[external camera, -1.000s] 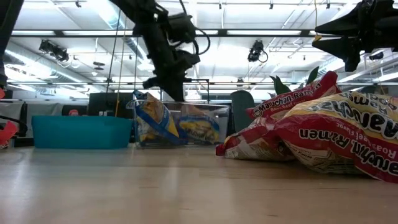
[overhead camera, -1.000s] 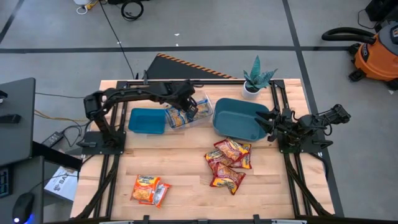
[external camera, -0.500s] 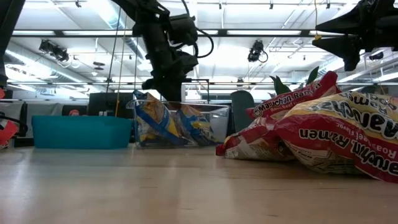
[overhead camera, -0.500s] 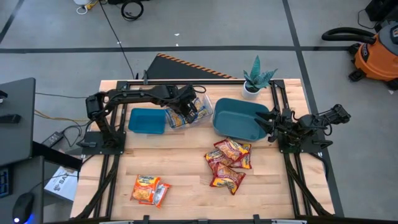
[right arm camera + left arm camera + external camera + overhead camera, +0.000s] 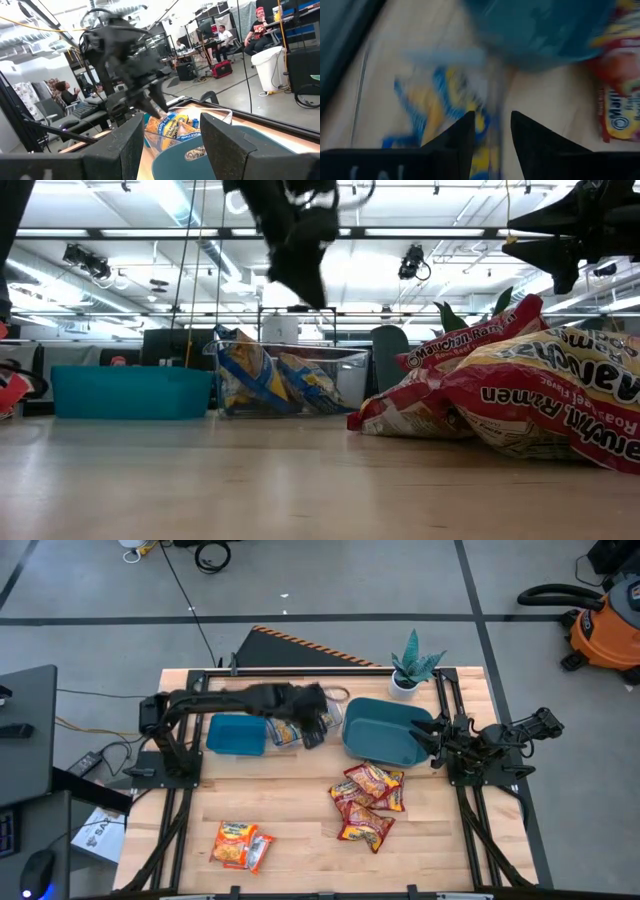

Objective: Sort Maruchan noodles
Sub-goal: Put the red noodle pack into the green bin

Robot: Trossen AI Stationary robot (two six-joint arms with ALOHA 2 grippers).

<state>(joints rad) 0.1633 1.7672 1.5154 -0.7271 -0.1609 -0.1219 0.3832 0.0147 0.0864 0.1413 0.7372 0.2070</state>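
Pale wood shows bare over most of the tabletop (image 5: 300,825), with open room between the groups of packets. The left claw (image 5: 313,730) hangs above the near edge of the clear tray (image 5: 330,710), its fingers (image 5: 465,131) a little apart and holding nothing; blue-and-yellow noodle packets (image 5: 275,380) stand inside that tray, which sits between the small teal bin (image 5: 236,734) and the large teal bin (image 5: 385,730). Red-and-yellow packets (image 5: 367,802) lie heaped right of the middle, just in front of the large bin. Orange-and-yellow packets (image 5: 240,844) lie near the front left edge, well apart from the rest. The right claw (image 5: 428,738) waits at the large bin's right rim, fingers apart and empty. A potted plant (image 5: 412,668) stands at the back edge.
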